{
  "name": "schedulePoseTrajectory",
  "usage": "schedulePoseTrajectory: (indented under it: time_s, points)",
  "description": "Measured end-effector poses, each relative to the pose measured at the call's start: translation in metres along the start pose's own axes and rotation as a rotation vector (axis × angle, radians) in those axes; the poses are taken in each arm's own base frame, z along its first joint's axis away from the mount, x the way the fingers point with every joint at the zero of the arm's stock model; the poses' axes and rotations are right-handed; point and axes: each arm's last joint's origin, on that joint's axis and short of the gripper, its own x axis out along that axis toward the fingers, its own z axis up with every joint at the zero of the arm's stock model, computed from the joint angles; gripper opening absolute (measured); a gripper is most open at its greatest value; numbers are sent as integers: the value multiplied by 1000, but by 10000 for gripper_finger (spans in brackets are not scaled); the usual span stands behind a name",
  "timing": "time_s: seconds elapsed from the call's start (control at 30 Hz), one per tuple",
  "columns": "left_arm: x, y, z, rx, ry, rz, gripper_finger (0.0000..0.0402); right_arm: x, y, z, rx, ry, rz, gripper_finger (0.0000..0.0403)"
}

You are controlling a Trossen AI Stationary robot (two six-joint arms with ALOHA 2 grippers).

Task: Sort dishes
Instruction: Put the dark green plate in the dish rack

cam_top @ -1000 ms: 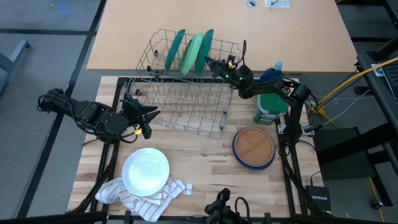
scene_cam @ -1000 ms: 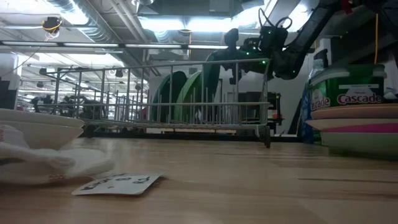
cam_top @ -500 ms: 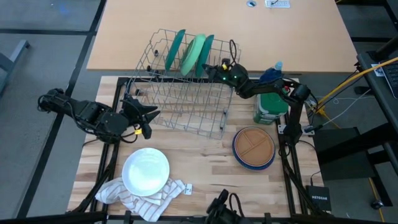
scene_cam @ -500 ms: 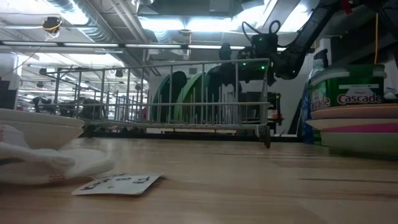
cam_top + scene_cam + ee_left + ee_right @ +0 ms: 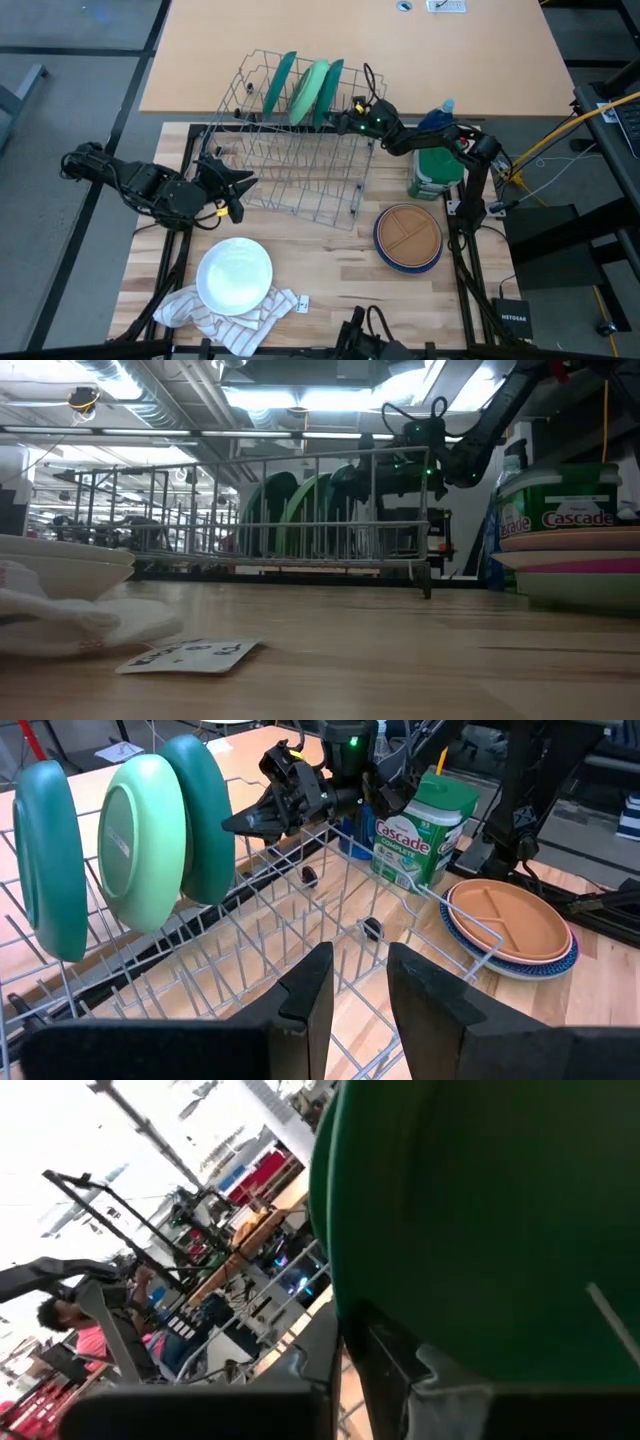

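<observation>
A wire dish rack [image 5: 300,160] holds three upright plates: a dark green one [image 5: 281,82], a light green one [image 5: 310,88] and a second dark green one [image 5: 332,90], each standing on its lower rim between the wires. My right gripper [image 5: 346,106] is at the far right of the rack, shut on that second dark green plate [image 5: 205,815]. My left gripper [image 5: 238,195] is open and empty at the rack's left side. A white plate [image 5: 235,275] lies on a striped cloth [image 5: 190,308]. My right gripper pinches the dark green plate's rim [image 5: 360,1305] between its two fingers, on the side facing the table's right edge. The fingers come nearly level from the right. The plate stands upright in the rack beside the light green plate.
A tan-brown plate [image 5: 408,232] lies stacked on a blue one [image 5: 383,256] at the right. A green-lidded Cascade container [image 5: 435,168] stands behind them. A small card [image 5: 301,303] lies near the front edge.
My right gripper has gone down and toward the table's left with the dark green plate. The plate has sunk from above the rack's top rail into the rack and now stands more upright next to the light green plate.
</observation>
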Motion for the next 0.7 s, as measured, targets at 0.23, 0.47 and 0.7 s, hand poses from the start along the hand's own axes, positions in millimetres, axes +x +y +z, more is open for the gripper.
schedulePoseTrajectory:
  time_s: [0.23, 0.47, 0.7]
  points:
    - [0, 0, 0, 19, 0, 0, 88, 0, -2, -2, 9, 45, -3, 31]
    - [0, 0, 0, 19, 0, 0, 88, -1, -2, -4, 10, 85, 34, 32]
    - [0, 0, 0, 19, 0, 0, 88, -1, -4, -8, 33, 124, 32, 92]
